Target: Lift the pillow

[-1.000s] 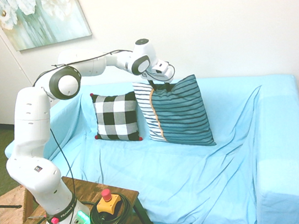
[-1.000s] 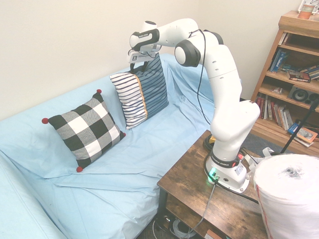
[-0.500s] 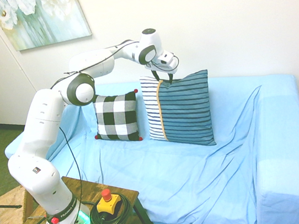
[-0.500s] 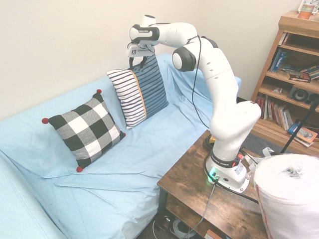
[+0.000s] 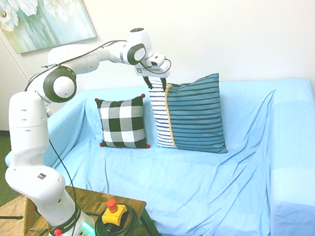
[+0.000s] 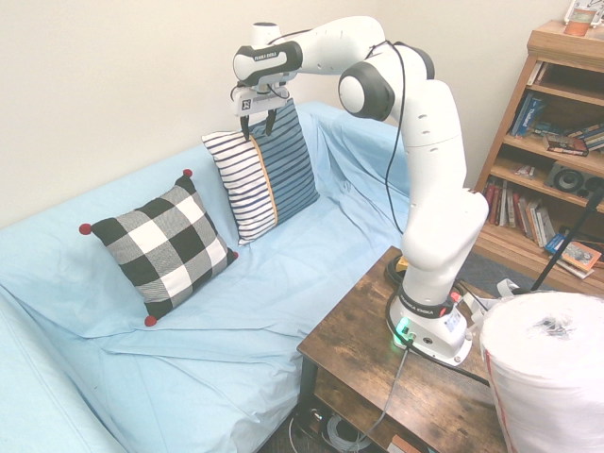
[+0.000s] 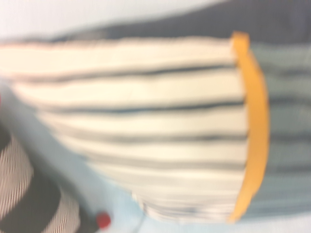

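The pillow stands upright against the sofa back, its teal-and-white striped face with the yellow-orange band turned outward. My gripper hovers just above the pillow's top edge, over the white-striped end. In the second exterior view the gripper is open, its fingers apart and pointing down at the pillow with nothing between them. Up close, the wrist view is filled by the pillow with its white stripes and orange band.
A black-and-white checked cushion with red pompoms leans on the sofa beside the pillow. The wall is right behind the sofa back. A wooden side table and a bookshelf stand by the sofa.
A second ago the gripper was shut on the pillow's top edge, holding it tilted. It has let go and moved along the edge toward the white-striped end. The pillow now stands upright.
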